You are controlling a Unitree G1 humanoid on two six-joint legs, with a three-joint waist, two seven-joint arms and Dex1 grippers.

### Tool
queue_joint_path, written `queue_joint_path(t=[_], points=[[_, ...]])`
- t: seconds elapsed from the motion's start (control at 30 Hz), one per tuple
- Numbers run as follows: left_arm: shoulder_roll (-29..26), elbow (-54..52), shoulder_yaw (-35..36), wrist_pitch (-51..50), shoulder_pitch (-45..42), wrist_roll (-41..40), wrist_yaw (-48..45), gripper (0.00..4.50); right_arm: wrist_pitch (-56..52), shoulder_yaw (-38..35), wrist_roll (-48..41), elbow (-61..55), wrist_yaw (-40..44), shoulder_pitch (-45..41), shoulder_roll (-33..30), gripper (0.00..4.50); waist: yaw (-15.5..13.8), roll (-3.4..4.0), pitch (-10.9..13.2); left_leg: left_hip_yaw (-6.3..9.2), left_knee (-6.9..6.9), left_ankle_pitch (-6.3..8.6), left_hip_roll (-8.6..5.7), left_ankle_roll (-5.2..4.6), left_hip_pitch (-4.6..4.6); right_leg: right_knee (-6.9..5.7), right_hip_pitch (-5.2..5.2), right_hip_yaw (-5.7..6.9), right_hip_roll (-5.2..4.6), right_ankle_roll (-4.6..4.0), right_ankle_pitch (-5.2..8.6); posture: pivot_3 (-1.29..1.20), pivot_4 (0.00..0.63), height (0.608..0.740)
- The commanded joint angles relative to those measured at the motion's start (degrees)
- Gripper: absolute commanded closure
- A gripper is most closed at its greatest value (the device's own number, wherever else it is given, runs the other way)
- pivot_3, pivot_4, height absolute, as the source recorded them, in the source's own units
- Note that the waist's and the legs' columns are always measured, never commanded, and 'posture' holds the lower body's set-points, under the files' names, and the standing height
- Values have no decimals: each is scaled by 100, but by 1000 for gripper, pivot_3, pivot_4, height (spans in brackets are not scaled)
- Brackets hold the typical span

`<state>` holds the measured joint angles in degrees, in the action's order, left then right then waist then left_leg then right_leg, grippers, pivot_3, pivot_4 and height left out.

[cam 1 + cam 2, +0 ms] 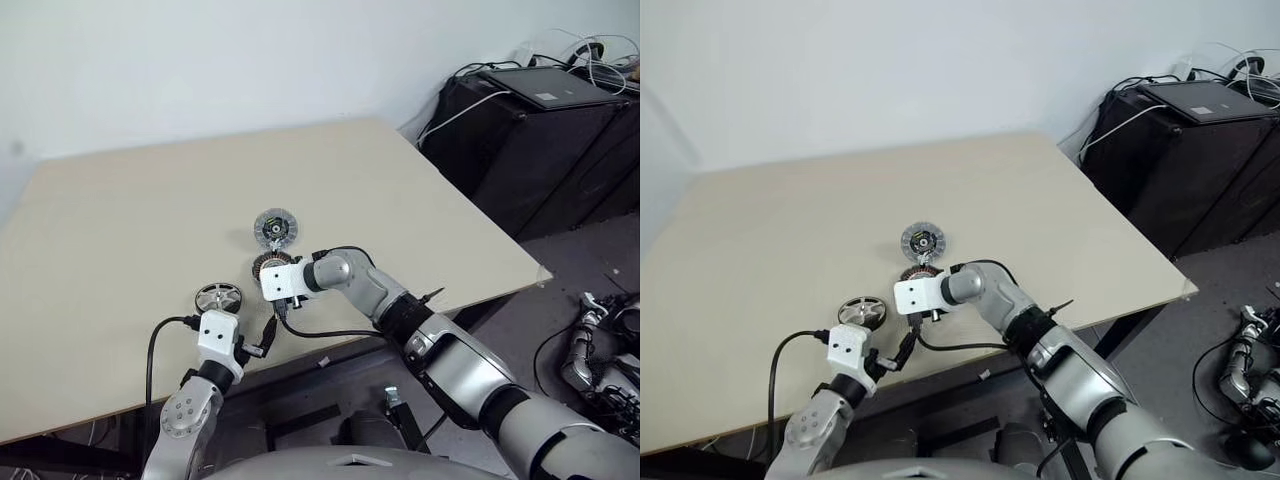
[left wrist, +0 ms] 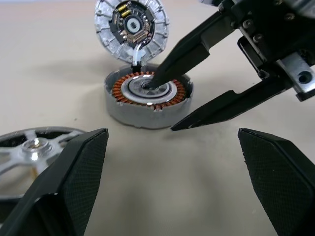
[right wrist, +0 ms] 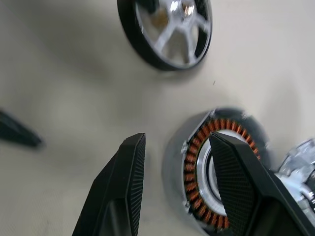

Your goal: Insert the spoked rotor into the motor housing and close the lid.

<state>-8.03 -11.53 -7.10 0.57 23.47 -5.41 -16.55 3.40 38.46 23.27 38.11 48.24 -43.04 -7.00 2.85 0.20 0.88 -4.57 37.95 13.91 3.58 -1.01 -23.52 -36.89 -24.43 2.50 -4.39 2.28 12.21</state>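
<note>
The right gripper (image 2: 165,105) stands partly open above the motor housing (image 2: 149,98) and holds nothing. In the left wrist view one black finger (image 2: 189,51) points down into the silver centre of the housing; whether its tip touches the metal cannot be told from these views. The second finger ends just outside the housing wall, on the near-right side, close to the table (image 1: 120,220). The housing wall therefore lies between the two fingers, but they are not closed on it.

The left gripper (image 2: 172,182) stands wide open, empty, at the near edge of the table, pointing toward the far side. Its two textured fingers are well apart, with bare table surface between them.

The motor housing sits flat on the table, open face up, showing the ring of copper-brown windings around the silver centre. It is near the middle of the table's near half, just in front of the right gripper's white wrist block.

The lid (image 1: 276,227) stands tilted up just beyond the housing on the far side, touching or nearly touching it. Its dark face with small green and white parts is turned toward the near side.

The spoked rotor (image 1: 218,297) lies flat on the table to the near left of the housing, apart from it, just ahead of the left gripper.
</note>
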Motion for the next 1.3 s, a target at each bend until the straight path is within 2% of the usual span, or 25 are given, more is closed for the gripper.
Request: queue_joint_path(t=[0.03, 0.23, 0.33, 0.5, 0.77, 0.97, 1.3], points=[[25, -153, 19, 137, -10, -21, 28, 0, 149, -91, 66, 193, -104, -188, 0, 2256, -2, 0, 0, 0, 0, 0, 0, 0, 0, 0, 0, 0, 0, 0, 0, 0, 0, 740], [45, -150, -13, 156, 12, -20, 48, 0, 228, -163, 122, 515, -188, -247, -39, 2256, 2, 1, 0, 0, 0, 0, 0, 0, 0, -1, -1, 0, 0, 0, 0, 0, 0, 740], [55, -138, -35, 157, -3, -14, 45, 0, 243, -174, 136, 569, -210, -249, -44, 2912, 4, 1, 0, -1, 0, 0, 0, 0, 0, -1, -1, -1, 0, 0, 0, 0, 0, 740], [58, -121, -60, 159, -20, -13, 28, 0, 258, -187, 139, 538, -246, -195, -34, 4479, 2, 0, 0, 0, 0, 0, 0, 0, 2, -2, 1, -1, 1, 0, 0, 0, 0, 740], [59, -103, -62, 156, -33, -19, 20, 0, 269, -251, 51, 137, -123, -74, -99, 4479, -6, 1, 1, -2, 0, -1, 0, 0, 0, -2, 0, -4, 1, 0, -1, 0, 0, 740], [68, -76, -62, 149, -53, -26, 17, 0, -34, -282, -166, -817, 610, 176, -390, 4479, -35, -1, 2, -3, 0, -1, -1, 0, -6, -1, 1, -4, 1, 0, -1, 0, 0, 740], [103, -6, -72, 143, -112, -31, -28, 0, -497, -222, -180, -1557, 1097, 444, -731, 4479, -75, -2, 2, -1, 6, -1, -1, 1, -3, -2, -1, -3, 1, 0, 0, 0, 0, 740]])
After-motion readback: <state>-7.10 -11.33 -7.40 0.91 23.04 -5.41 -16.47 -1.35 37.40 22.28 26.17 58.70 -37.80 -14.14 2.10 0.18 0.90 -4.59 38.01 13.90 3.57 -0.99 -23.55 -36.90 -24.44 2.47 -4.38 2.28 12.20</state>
